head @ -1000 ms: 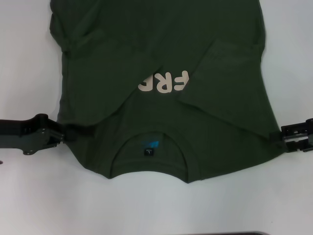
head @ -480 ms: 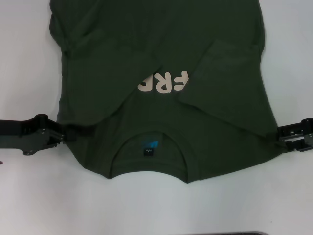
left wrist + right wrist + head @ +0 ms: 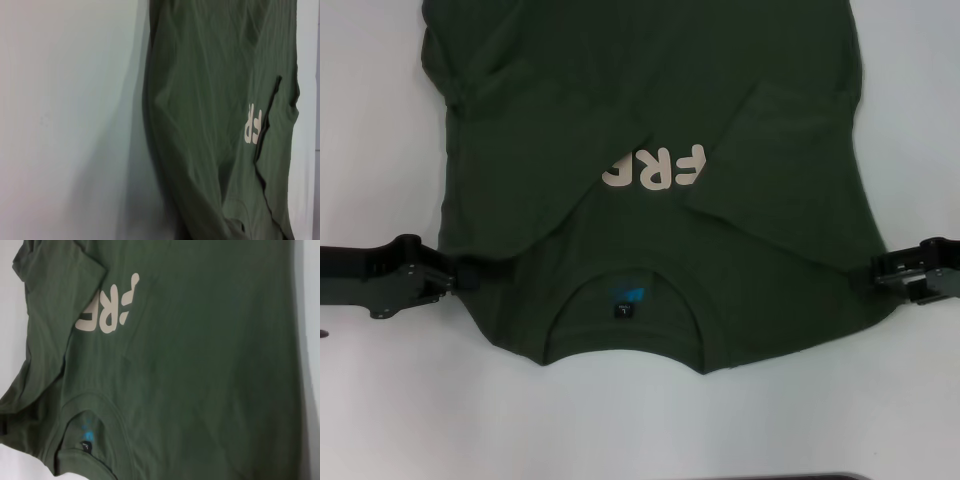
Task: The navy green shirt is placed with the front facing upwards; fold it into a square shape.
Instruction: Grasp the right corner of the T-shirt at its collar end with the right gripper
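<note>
I find the navy green shirt (image 3: 650,180) lying flat on the white table (image 3: 380,120), collar toward me at 6 o'clock, hem running off at 12. Both sleeves are already folded in over the chest, partly covering the cream lettering (image 3: 655,168), so I judge the side folds done and the lengthwise fold into a square still outstanding. The left gripper (image 3: 460,278) sits at the shoulder edge at 9 o'clock, the right gripper (image 3: 870,275) at the opposite shoulder at 3 o'clock. I cannot tell how either pair of jaws stands, whether pinching cloth or not. Against a second ago, the right gripper has crept inward onto the shirt's edge; the left has barely shifted.
</note>
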Tool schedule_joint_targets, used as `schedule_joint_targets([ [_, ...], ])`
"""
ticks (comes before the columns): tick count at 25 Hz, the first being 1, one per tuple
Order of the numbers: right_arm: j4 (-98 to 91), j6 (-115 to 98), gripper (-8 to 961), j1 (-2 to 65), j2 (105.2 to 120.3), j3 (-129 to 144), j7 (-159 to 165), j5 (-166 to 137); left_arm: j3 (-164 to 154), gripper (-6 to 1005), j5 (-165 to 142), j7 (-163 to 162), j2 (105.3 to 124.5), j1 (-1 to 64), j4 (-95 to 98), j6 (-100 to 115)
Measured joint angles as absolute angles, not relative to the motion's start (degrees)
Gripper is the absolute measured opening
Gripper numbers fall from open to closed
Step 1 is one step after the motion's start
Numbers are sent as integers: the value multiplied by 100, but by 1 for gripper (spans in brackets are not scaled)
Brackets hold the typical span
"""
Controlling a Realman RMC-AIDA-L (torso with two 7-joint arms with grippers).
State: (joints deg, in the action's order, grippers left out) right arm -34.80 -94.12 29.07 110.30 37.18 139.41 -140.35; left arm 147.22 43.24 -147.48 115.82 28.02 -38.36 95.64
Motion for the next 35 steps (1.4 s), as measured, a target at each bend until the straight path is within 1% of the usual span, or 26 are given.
schedule_joint_targets([
  [17, -3483, -9407, 828, 2913, 11031, 3555, 13910, -14043, 14722, 21, 4324, -14738, 11594, 2804, -3823, 9564],
  [20, -3443, -9282, 825, 2917, 11064, 3676, 13909, -14119, 14722, 21, 4324, -14739, 11601, 2804, -3823, 9569],
  [25, -3464, -9218, 648, 2945, 11106, 3713, 13906, -14232, 14722, 21, 4324, -14739, 11601, 2827, -3823, 9587],
  [28, -3459, -9231, 419, 2938, 11097, 3695, 13906, -14267, 14722, 21, 4324, -14739, 11601, 2835, -3823, 9610],
  [35, -3465, -9270, 264, 2935, 11057, 3683, 13914, -14257, 14722, 21, 4324, -14747, 11601, 2832, -3823, 9622],
])
